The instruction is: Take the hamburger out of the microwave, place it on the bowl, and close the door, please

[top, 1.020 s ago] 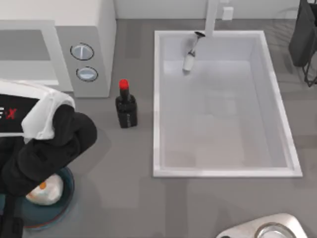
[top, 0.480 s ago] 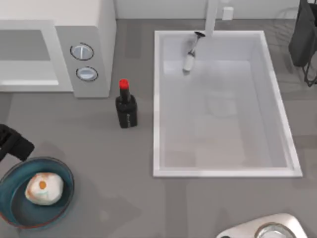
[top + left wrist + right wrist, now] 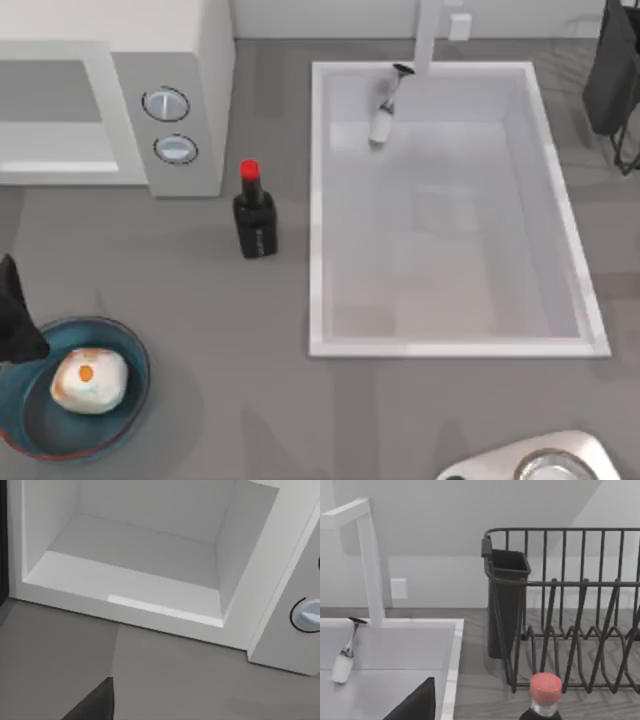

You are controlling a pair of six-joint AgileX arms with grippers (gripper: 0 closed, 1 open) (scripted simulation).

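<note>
The hamburger (image 3: 89, 380) lies in the blue bowl (image 3: 125, 400) at about eight o'clock on the grey desk (image 3: 220, 330), resting near the bowl's middle. The microwave (image 3: 190, 60) stands at ten o'clock, its two round dials (image 3: 166, 104) facing forward on the grey panel; my left wrist view looks into its bare white cavity (image 3: 135, 565), the door not closed over it. My left arm shows as a dark tip (image 3: 15, 320) at the desk's nine o'clock edge, just beside the bowl's rim, and I cannot tell how its fingers stand. A dark bottle with a red cap (image 3: 254, 212) stands between the microwave and the white sink (image 3: 450, 345), where a brush (image 3: 384, 110) lies near twelve o'clock. My right wrist view takes in a black dish rack (image 3: 570, 610) beyond the sink; the state of my right fingers is likewise unclear.
</note>
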